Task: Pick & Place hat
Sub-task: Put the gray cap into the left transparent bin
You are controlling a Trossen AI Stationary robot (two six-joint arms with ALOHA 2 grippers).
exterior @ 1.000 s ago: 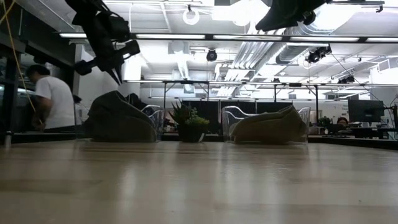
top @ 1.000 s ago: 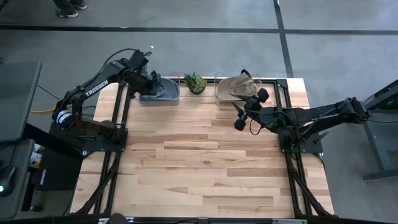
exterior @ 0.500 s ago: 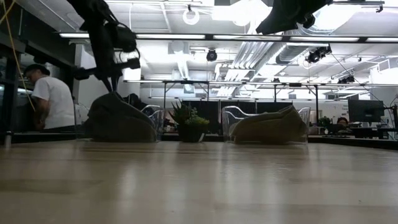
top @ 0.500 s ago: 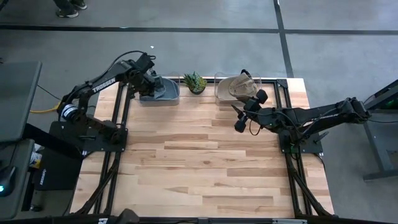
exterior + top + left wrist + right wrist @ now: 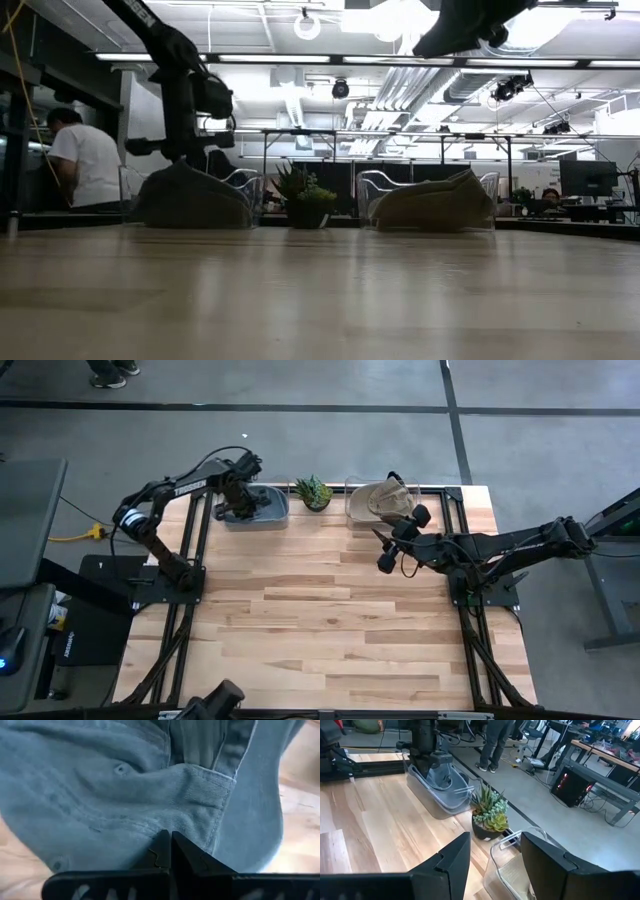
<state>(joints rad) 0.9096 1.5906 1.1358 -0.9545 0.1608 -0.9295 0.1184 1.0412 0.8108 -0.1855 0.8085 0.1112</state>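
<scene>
Left gripper (image 5: pixel 243 493) is sitting right on the blue hat (image 5: pixel 262 503), which is lying in a clear tray (image 5: pixel 273 517) at the table's far edge, left of the small plant (image 5: pixel 314 491). In the left wrist view the fingertips (image 5: pixel 167 851) are pressed together against the denim fold (image 5: pixel 200 790); they're pressing down on the fabric near a seam, with no cloth between them. Hat is directly under and ahead of the jaws, brim running away from the wrist, so pressing it down into the tray is what matters now. Right gripper (image 5: pixel 389 545) is hovering with jaws spread, near the tan hat (image 5: pixel 385 499) in its own tray (image 5: pixel 354 512), well apart from the blue one.
</scene>
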